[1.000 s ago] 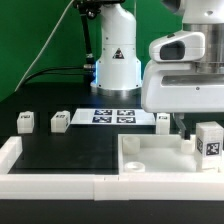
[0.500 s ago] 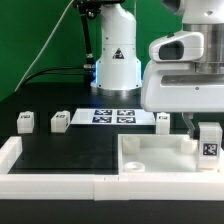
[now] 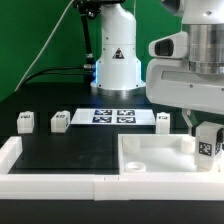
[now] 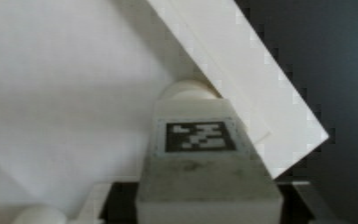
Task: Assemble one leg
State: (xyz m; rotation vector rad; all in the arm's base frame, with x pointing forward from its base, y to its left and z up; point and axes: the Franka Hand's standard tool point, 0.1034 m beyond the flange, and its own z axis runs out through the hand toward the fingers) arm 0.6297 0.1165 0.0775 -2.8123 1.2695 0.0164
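Note:
My gripper (image 3: 207, 130) is shut on a leg (image 3: 208, 141), a stubby white peg with a square black-and-white tag. It holds the leg upright over the near right corner of the large white square panel (image 3: 150, 158). In the wrist view the leg (image 4: 201, 140) sits between my dark fingers (image 4: 126, 200), its rounded tip against the panel (image 4: 69, 90) near an edge. Whether the tip sits in a corner hole is hidden. Three more legs stand on the black table: two on the exterior view's left (image 3: 24, 121) (image 3: 60, 120), one near the arm (image 3: 163, 120).
The marker board (image 3: 114, 116) lies flat behind the legs, in front of the robot base (image 3: 116, 60). A low white wall (image 3: 50, 186) runs along the front and left of the black table.
The hand above the leg has turned. The leg stays in almost the same spot over the panel's right corner, now gripped.

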